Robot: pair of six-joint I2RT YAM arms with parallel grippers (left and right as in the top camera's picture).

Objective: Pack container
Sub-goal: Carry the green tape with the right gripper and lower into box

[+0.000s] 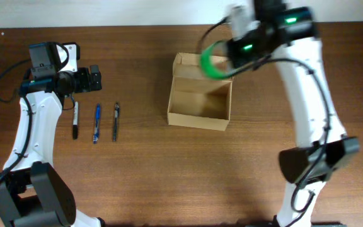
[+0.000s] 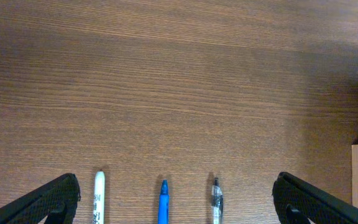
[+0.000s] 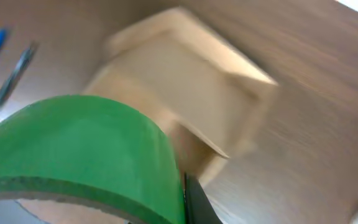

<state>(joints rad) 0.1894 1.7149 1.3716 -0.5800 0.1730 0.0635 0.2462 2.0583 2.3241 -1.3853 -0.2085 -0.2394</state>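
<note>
Brown wooden table (image 1: 169, 183), open container (image 1: 197, 120), marker (image 1: 75, 120), blue pen (image 1: 96, 123), dark pen (image 1: 115, 122)

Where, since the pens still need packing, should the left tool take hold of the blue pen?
Mid-barrel, straight down from above. The blue pen lies flat on the table, so close across its narrow width; gaps to the white marker and black pen likely leave room for each finger.
</note>
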